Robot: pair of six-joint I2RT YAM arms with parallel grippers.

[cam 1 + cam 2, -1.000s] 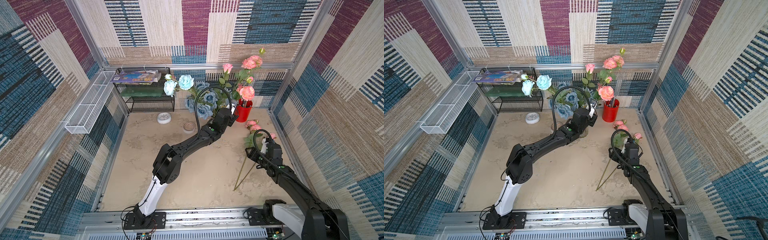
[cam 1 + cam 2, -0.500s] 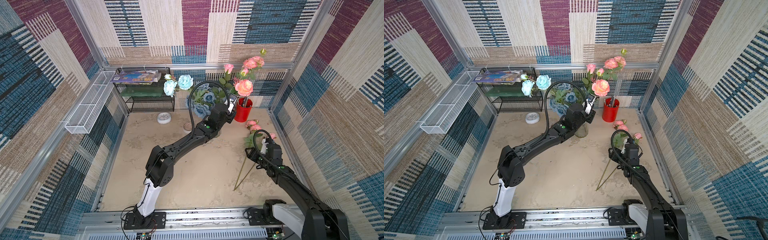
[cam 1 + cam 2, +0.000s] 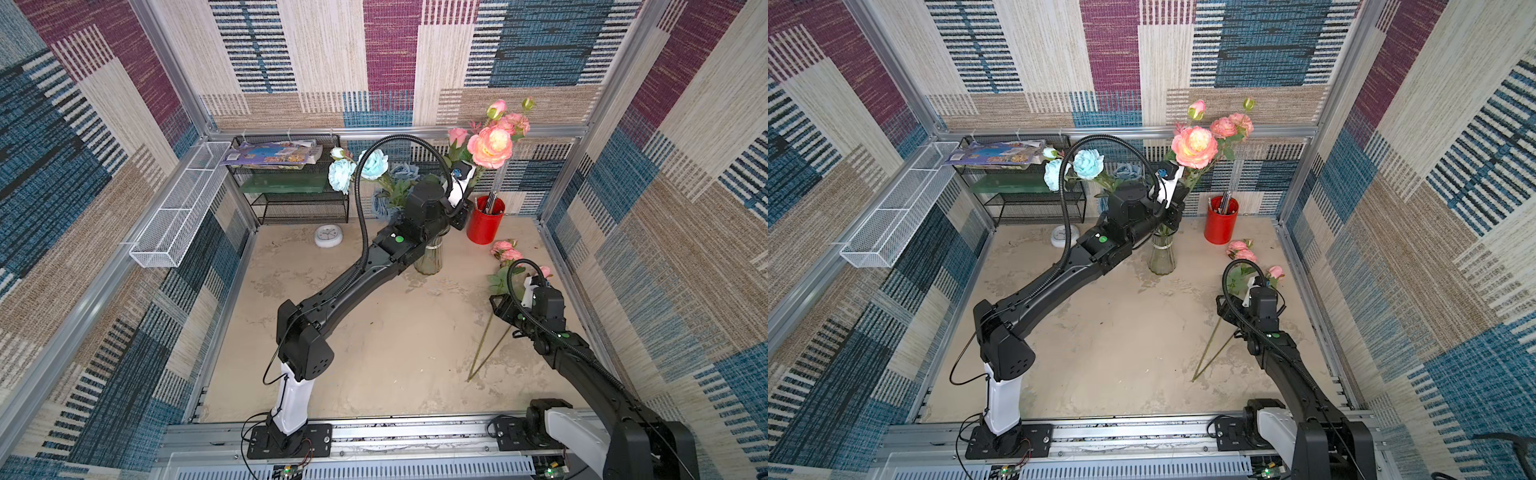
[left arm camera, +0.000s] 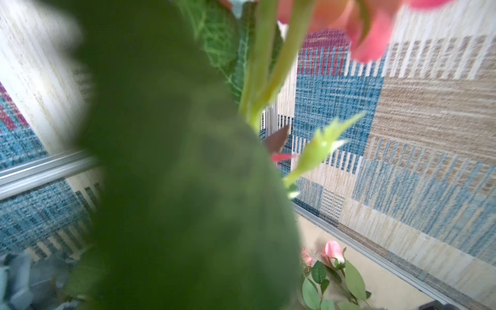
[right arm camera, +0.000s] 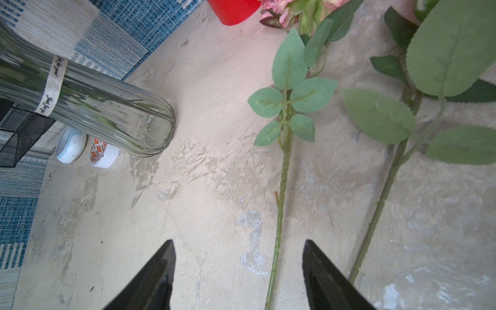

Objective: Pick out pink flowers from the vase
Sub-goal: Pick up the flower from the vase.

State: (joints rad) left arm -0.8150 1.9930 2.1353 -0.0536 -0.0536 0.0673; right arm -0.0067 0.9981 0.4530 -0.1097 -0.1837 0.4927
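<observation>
Clock: read in the top views, 12 at the back wall.
Pink flowers, look: peach-pink roses and buds on long thin green stems with toothed leaves.
Pink bunch (image 3: 490,145): one big open peach rose, smaller pink roses and two buds behind it. It stands high in both top views (image 3: 1194,145), and its petals and stems fill the left wrist view (image 4: 268,67).
Left pincer (image 3: 462,210): closed tight on the big peach rose's stem only. A blurred leaf hides its fingers in the wrist view.
Bunch to left pincer: the blooms rise at 1 o'clock from it. I cannot tell whether the held stem's end is clear of the vase.
Vase (image 3: 428,259): clear ribbed glass with a lettered ribbon at the neck, upright at 7 o'clock just beside the left pincer. Pale blue flowers (image 3: 374,164) lean out of it toward 11.
Loose pink stems (image 3: 505,251): two lying flat on the table (image 3: 395,353) near its 3 o'clock edge.
Right pincer (image 5: 239,241): jaws wide apart, clasping nothing.
Stems to right pincer: their heads lie at 12 to 1 o'clock and their ends at 7. In the wrist view one stem (image 5: 279,214) runs through the gap and the other passes just outside a finger.
Red cup (image 3: 484,224): at 2 o'clock of the vase.
</observation>
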